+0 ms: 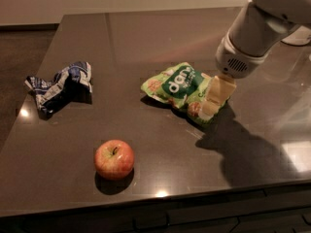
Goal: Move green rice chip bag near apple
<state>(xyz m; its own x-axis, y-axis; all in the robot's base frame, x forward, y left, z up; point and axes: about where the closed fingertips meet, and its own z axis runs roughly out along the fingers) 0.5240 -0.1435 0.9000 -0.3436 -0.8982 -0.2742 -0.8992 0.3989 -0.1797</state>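
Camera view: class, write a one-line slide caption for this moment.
The gripper sits at the edge of the green rice chip bag farthest from the apple, on a dark table.

Tbl (146, 38): apple (114, 159), blue bag (60, 85), green rice chip bag (179, 84) by gripper (215, 100)
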